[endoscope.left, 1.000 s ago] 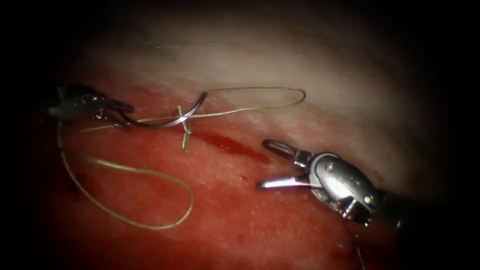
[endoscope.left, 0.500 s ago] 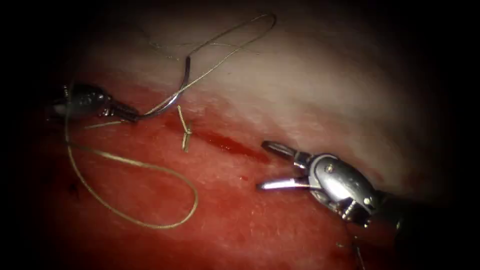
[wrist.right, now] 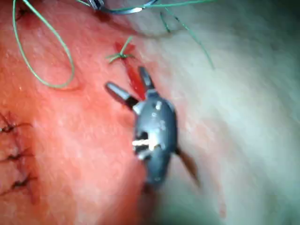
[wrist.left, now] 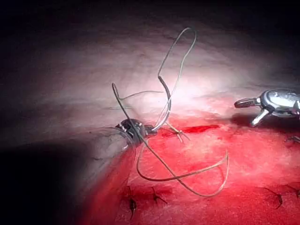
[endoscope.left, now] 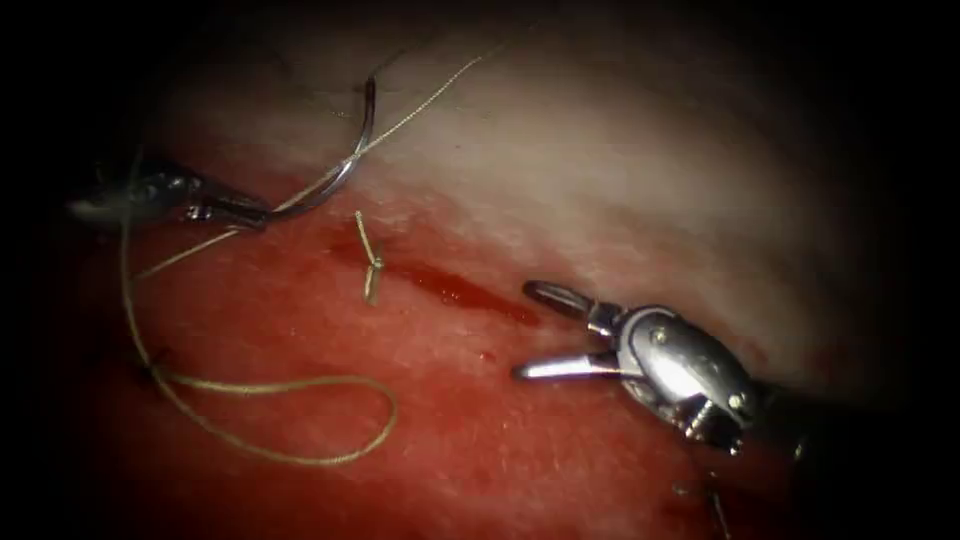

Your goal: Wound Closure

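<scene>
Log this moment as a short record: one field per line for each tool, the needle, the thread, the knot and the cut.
left tool: jaws shut on the needle near one end
right tool: jaws open, holding nothing, beside the cut's right end
needle: clear of the tissue, arcing up from the left tool
thread: loose loop on the tissue left of the cut
knot: tied stitch with cut ends at the cut's left end
cut: open, red fluid inside

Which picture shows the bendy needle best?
The endoscope view: the needle curves clear of the tissue, one end in the left tool. The left wrist view shows it thin among thread; the right wrist view catches just a piece.
</scene>
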Robot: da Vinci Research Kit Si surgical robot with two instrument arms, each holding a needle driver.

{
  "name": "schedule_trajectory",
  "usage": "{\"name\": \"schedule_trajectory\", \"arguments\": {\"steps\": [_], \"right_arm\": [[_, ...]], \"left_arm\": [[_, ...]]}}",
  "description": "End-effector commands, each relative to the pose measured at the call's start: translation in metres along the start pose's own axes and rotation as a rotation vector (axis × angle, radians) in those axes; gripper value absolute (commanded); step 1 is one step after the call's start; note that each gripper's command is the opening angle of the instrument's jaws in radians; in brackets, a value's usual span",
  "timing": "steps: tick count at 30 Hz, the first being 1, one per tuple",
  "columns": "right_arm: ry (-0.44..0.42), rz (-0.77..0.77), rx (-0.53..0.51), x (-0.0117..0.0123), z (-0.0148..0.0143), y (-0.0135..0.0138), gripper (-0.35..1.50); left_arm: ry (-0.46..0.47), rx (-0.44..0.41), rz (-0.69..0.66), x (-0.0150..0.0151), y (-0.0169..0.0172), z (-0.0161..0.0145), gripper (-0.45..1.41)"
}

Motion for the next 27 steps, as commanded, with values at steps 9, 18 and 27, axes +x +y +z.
{"name": "schedule_trajectory", "arguments": {"steps": [9,18,27], "right_arm": [[0.034,0.105,-0.033,0.0026,0.0011,-0.0003,1.23],[-0.044,0.11,-0.214,0.0025,0.0008,0.0027,1.13],[-0.083,0.314,-0.315,0.004,0.0027,0.0089,0.91]], "left_arm": [[0.045,0.055,0.017,0.0041,0.0041,0.0021,-0.45],[0.087,0.107,0.066,0.006,0.0064,0.0029,-0.45],[0.082,0.135,0.147,0.0071,0.008,0.004,-0.45]]}}
